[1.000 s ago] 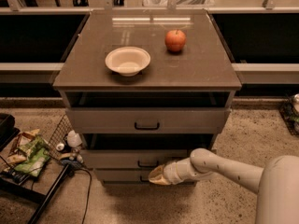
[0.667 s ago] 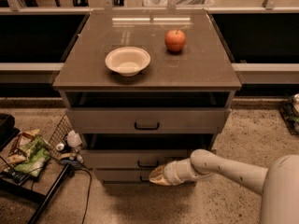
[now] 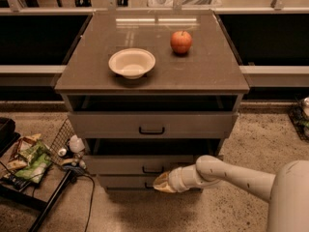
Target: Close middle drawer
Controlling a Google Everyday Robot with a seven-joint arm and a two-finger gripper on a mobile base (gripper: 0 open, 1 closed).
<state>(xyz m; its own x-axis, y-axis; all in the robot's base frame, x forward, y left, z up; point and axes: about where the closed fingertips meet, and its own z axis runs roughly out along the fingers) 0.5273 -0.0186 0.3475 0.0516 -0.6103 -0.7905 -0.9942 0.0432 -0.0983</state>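
Note:
A grey-brown cabinet [image 3: 152,79] stands in the middle of the camera view with three drawer fronts. The top drawer [image 3: 120,124] is pulled out. The middle drawer [image 3: 116,164] is pulled out a little, with a dark gap above its front and a small black bar handle [image 3: 153,170]. The bottom drawer front [image 3: 123,182] sits just below it. My gripper [image 3: 162,182] comes in from the lower right on a white arm. Its tan tip is in front of the drawer fronts, just below and right of the middle drawer's handle.
A cream bowl [image 3: 132,63] and a red apple [image 3: 181,42] sit on the cabinet top. A wire basket with snack bags [image 3: 30,159] and small bottles [image 3: 75,145] lies on the floor to the left. Dark counters flank the cabinet.

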